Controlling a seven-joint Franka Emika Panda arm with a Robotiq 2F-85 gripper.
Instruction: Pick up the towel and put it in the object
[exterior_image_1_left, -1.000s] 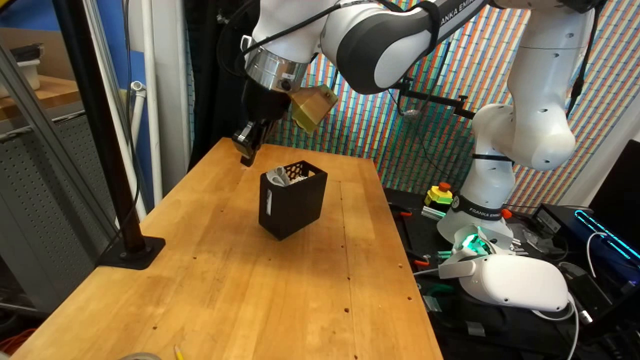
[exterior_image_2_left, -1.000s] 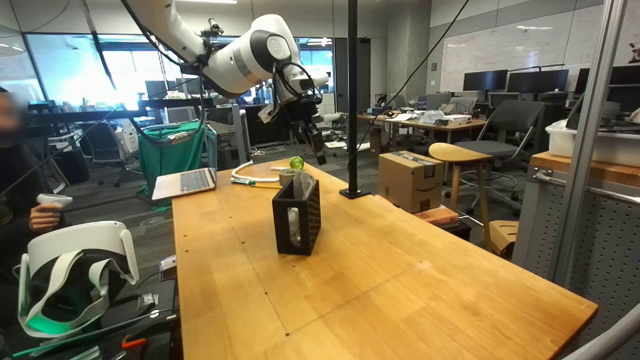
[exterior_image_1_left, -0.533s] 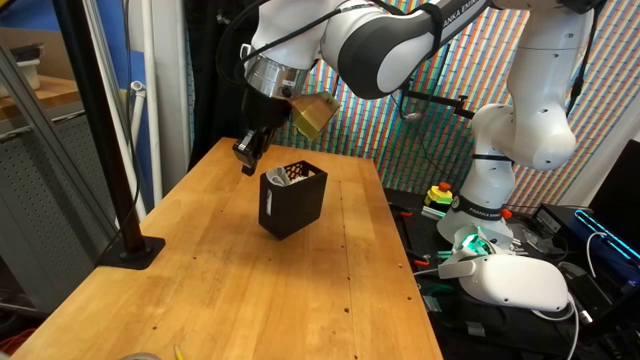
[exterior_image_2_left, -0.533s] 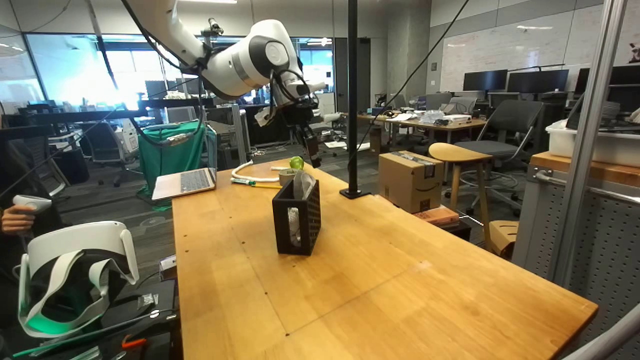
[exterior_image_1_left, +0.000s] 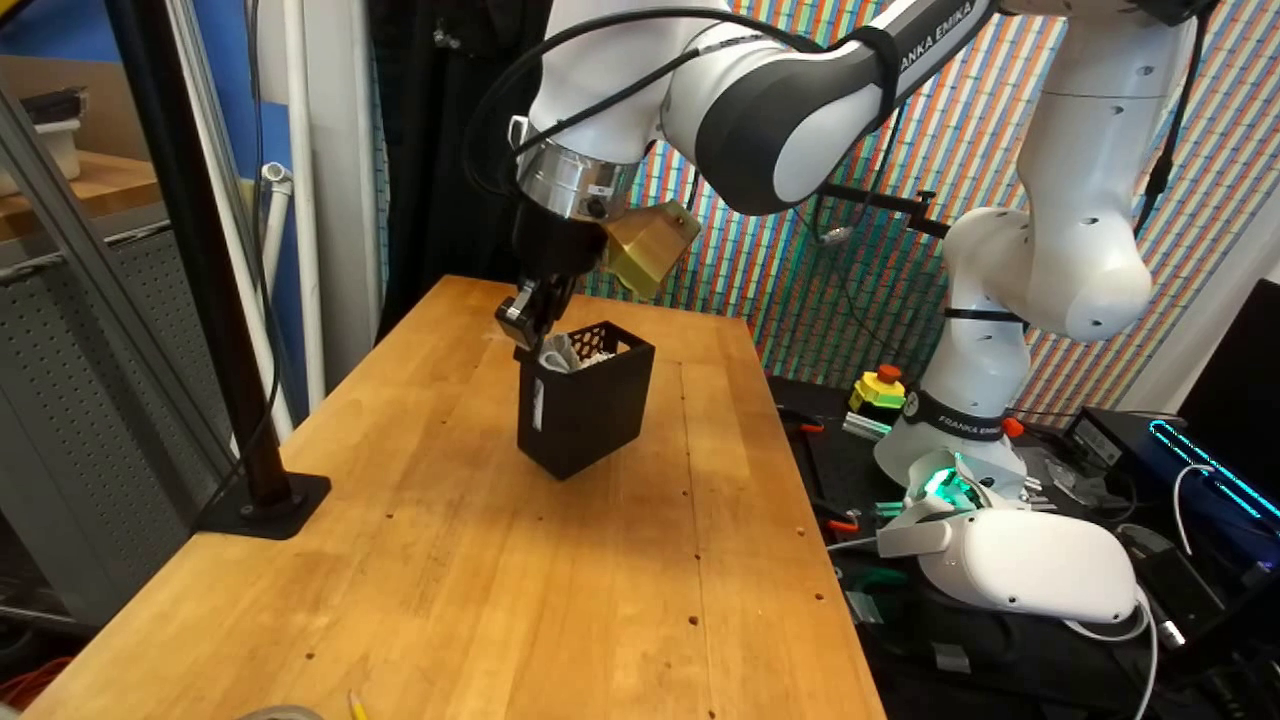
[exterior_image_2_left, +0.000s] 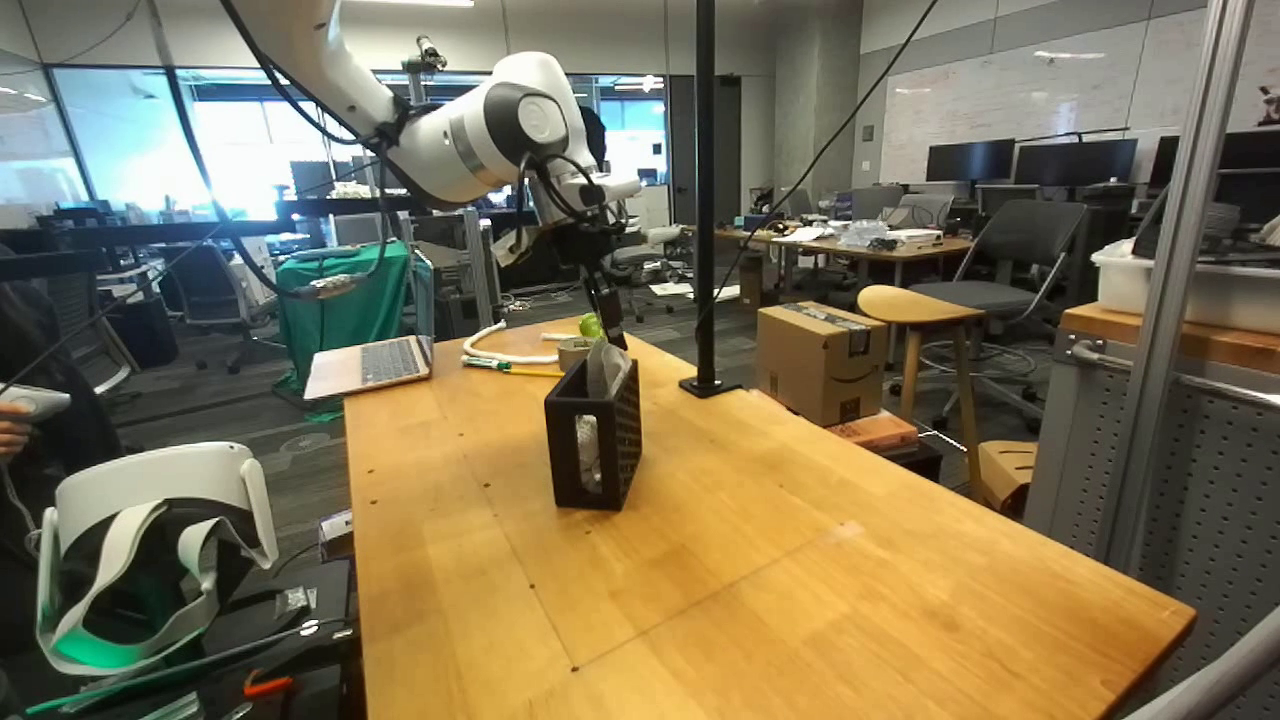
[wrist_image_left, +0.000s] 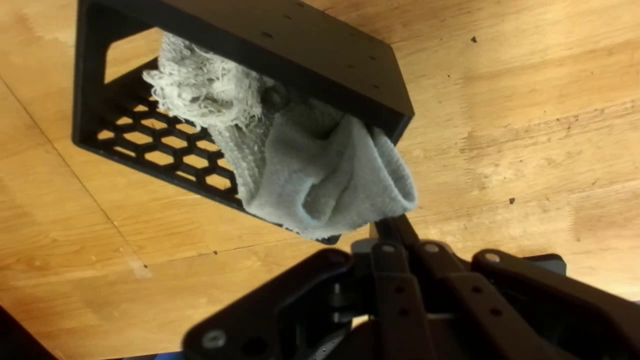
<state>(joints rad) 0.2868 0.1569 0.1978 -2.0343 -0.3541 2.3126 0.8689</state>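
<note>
The grey towel (wrist_image_left: 330, 175) sits bunched in the top of a black box (wrist_image_left: 320, 55) with honeycomb sides, and part of it spills over one end. A pale, shaggy cloth part (wrist_image_left: 210, 90) lies beside it in the box. The box stands upright on the wooden table in both exterior views (exterior_image_1_left: 585, 410) (exterior_image_2_left: 625, 440), with the towel showing at its rim (exterior_image_1_left: 560, 352) (exterior_image_2_left: 606, 368). My gripper (wrist_image_left: 392, 222) has its fingers together, and the towel's edge hides the tips. In both exterior views the gripper (exterior_image_1_left: 527, 345) (exterior_image_2_left: 613, 340) is at the towel end of the box; contact is unclear.
A black pole on a base plate (exterior_image_1_left: 265, 505) stands at the table's edge. In an exterior view a laptop (exterior_image_2_left: 370, 372), a white tube (exterior_image_2_left: 485, 345), a tape roll (exterior_image_2_left: 573, 352) and a green ball (exterior_image_2_left: 590, 326) lie at the table's end.
My gripper has come down and moved across to the towel end of the box. The box and the towel have not visibly moved.
</note>
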